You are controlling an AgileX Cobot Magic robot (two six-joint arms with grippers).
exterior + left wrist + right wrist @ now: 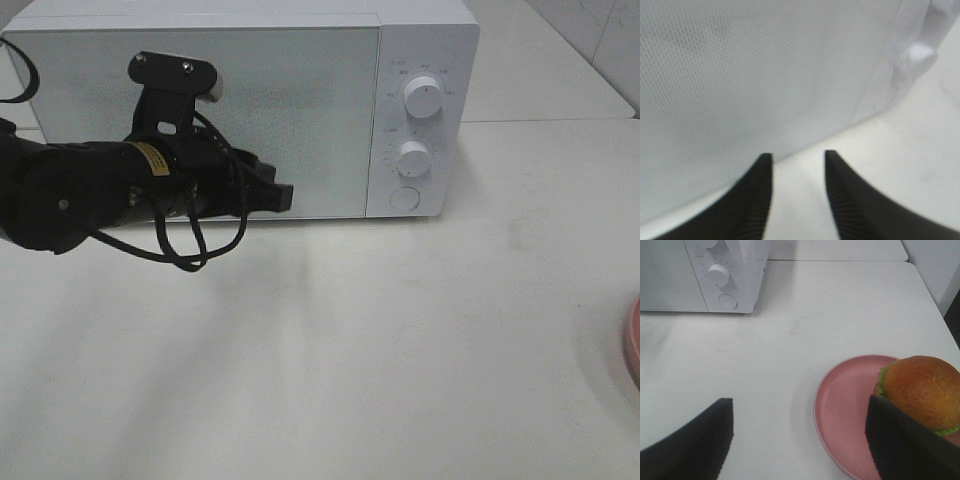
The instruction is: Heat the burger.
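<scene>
The right gripper [797,440] hangs over the white table [790,365] with its dark fingers [700,440] spread wide and empty, the burger [920,392] just outside one fingertip on a pink plate [845,410], out at about four o'clock from the microwave [240,100]. Its bun is a glossy golden-brown dome with green lettuce frilling out beneath. It is probably light, soft and loosely stacked, so I would take it low across the sides, gently; the left gripper [797,195], fingers parted and empty, points at the closed microwave door.
</scene>
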